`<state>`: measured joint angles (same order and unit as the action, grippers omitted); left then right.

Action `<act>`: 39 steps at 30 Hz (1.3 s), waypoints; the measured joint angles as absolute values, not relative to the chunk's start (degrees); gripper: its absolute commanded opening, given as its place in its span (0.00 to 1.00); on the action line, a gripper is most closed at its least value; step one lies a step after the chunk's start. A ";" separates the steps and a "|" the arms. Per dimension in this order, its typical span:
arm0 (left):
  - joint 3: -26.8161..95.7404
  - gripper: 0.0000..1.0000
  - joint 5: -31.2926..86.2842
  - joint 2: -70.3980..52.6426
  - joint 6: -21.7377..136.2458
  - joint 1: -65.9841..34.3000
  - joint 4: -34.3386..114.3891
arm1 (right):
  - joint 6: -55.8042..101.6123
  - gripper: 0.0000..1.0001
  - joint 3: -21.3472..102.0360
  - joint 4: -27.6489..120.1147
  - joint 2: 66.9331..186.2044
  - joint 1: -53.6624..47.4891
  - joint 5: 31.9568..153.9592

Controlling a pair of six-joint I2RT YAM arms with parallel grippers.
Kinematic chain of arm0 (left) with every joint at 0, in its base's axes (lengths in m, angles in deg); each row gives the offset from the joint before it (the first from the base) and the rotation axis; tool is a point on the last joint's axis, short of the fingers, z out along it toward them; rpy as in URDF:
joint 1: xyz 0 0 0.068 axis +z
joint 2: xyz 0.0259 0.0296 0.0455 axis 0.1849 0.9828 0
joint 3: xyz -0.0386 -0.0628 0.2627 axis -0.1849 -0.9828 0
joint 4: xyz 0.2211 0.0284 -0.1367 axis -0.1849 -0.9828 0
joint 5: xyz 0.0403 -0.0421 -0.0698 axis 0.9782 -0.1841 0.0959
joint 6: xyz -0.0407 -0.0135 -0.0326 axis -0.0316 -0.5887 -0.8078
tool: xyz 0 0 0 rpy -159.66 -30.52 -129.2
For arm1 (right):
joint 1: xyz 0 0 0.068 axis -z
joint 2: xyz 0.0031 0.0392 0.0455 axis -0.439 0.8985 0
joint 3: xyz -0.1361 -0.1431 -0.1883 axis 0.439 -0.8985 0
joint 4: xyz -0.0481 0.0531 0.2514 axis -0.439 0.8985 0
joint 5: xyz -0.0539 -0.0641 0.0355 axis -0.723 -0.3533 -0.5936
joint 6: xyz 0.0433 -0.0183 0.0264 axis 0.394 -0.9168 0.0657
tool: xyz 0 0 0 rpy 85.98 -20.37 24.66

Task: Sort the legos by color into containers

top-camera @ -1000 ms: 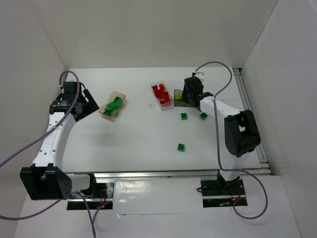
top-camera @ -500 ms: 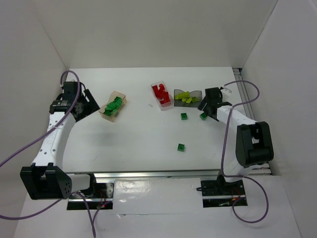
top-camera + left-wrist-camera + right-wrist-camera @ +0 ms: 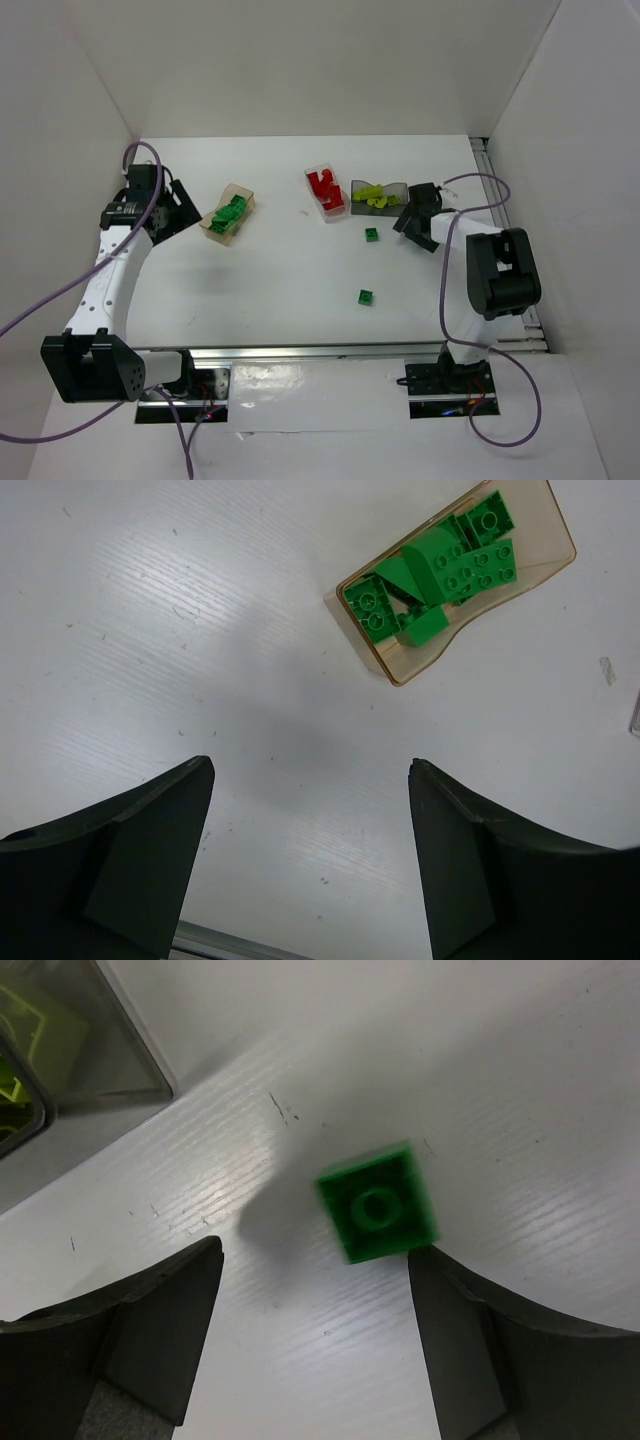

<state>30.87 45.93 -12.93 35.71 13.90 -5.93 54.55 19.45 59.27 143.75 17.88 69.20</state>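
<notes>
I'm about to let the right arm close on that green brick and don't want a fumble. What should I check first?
1. Right tool open: ok.
2. Green brick between its fingers: not ok, ahead of the fingertips and off-centre, close to one finger.
3. Brick apart from the grey container: ok.
4. Left tool open, empty, off the tan container: ok.
5. Room left in the tan container among its green bricks: cannot tell.
6. Other loose bricks sorted: not ok, two lie out.
</notes>
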 measured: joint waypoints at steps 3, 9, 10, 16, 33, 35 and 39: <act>30.78 0.88 45.89 -12.93 35.71 13.90 -5.91 | 54.52 0.80 19.82 58.85 144.38 17.02 67.84; 30.76 0.89 45.47 -12.93 35.71 13.55 -5.78 | 53.74 0.80 21.00 58.81 145.87 15.65 64.96; 30.76 0.89 45.34 -12.93 35.80 13.27 -5.69 | 53.45 0.80 21.35 58.78 146.19 15.65 64.67; 30.78 0.89 43.99 -11.25 35.80 2.82 -3.99 | 50.44 0.88 21.35 58.17 145.98 15.36 67.62; 32.84 0.92 52.34 -5.35 33.92 -7.17 -6.33 | 42.31 0.98 18.49 56.77 140.97 4.43 78.60; 34.28 0.94 52.84 -4.04 33.94 -5.35 -7.03 | 41.89 0.98 19.17 56.75 141.36 4.15 78.33; 38.54 0.95 53.17 0.47 33.98 2.47 -7.42 | 41.98 0.98 20.43 56.21 143.11 3.84 77.77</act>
